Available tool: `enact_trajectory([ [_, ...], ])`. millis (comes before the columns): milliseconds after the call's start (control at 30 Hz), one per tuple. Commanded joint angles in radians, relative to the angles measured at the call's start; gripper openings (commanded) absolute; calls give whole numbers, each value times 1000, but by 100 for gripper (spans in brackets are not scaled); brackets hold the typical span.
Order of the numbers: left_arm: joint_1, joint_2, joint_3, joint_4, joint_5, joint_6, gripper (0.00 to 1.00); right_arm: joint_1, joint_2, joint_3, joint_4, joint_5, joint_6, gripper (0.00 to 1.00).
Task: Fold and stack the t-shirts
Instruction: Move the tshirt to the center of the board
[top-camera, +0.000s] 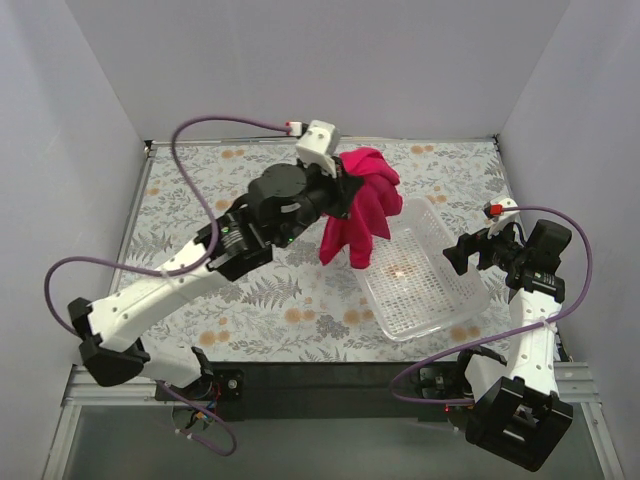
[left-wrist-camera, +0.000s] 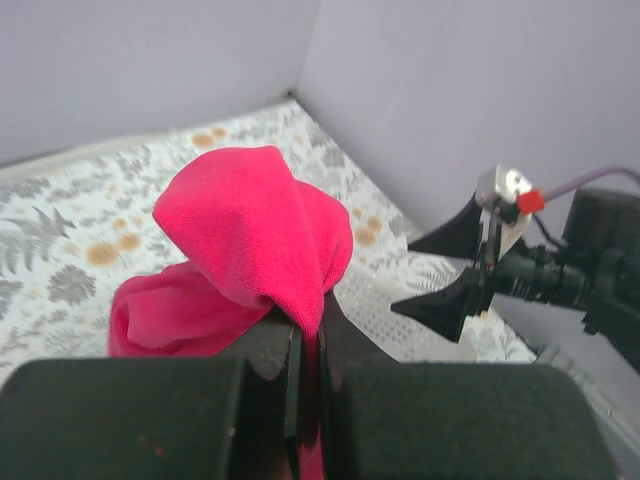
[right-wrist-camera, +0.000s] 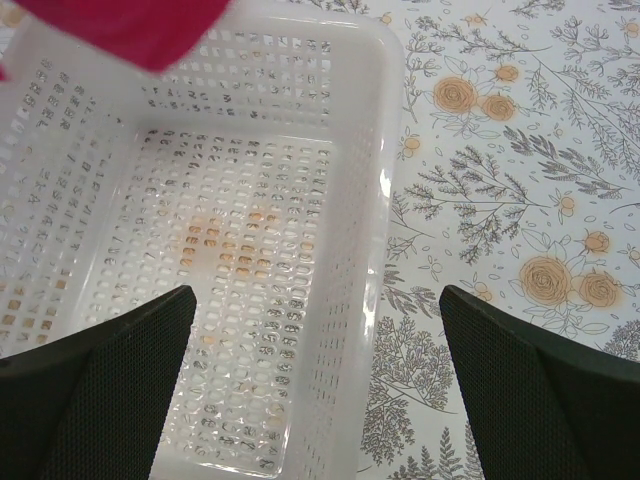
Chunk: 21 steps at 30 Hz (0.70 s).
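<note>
The magenta-red t-shirt (top-camera: 362, 205) hangs bunched in the air from my left gripper (top-camera: 350, 188), above the far left corner of the white mesh basket (top-camera: 436, 297). In the left wrist view the cloth (left-wrist-camera: 250, 240) is pinched between my shut fingers (left-wrist-camera: 308, 345) and drapes over them. My right gripper (top-camera: 462, 252) is open and empty, hovering over the basket's right rim (right-wrist-camera: 375, 240). A lower edge of the shirt (right-wrist-camera: 130, 25) shows at the top left of the right wrist view. The neck tag is hidden.
The basket is empty and sits on the floral tablecloth (top-camera: 200, 180) at centre right. Grey walls enclose the table on three sides. Purple cables loop from both arms.
</note>
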Motion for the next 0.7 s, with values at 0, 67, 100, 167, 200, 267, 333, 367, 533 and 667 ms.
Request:
enact_trajectory([
  [0,5,-91,-6,-15,-105,63,0,-3,-13,-1,28,-26,1,98],
  [67,5,-128,32,-50,-116,79,0,-3,-10,-1,28,-28,1,98],
  [100,6,-137,44,-60,-114,84,0,-3,-10,-1,28,-28,1,98],
  [167,6,-162,67,-78,-126,108,0,-3,-7,-2,28,-28,-1,98],
  [200,5,-169,86,-80,-143,121,0,-3,-5,-4,28,-29,-1,98],
  [267,6,-180,107,-83,-163,162,0,-3,-1,-4,28,-32,-1,98],
  [333,5,-183,138,-87,-183,184,0,-3,3,-5,28,-31,-3,98],
  [367,6,-183,143,-87,-194,204,0,-3,3,-5,26,-31,-3,98],
  [533,6,-202,74,-91,-231,211,0,-3,9,-7,26,-32,-7,98],
  [667,18,-235,-56,-71,-240,178,0,-3,16,-9,23,-37,-16,98],
])
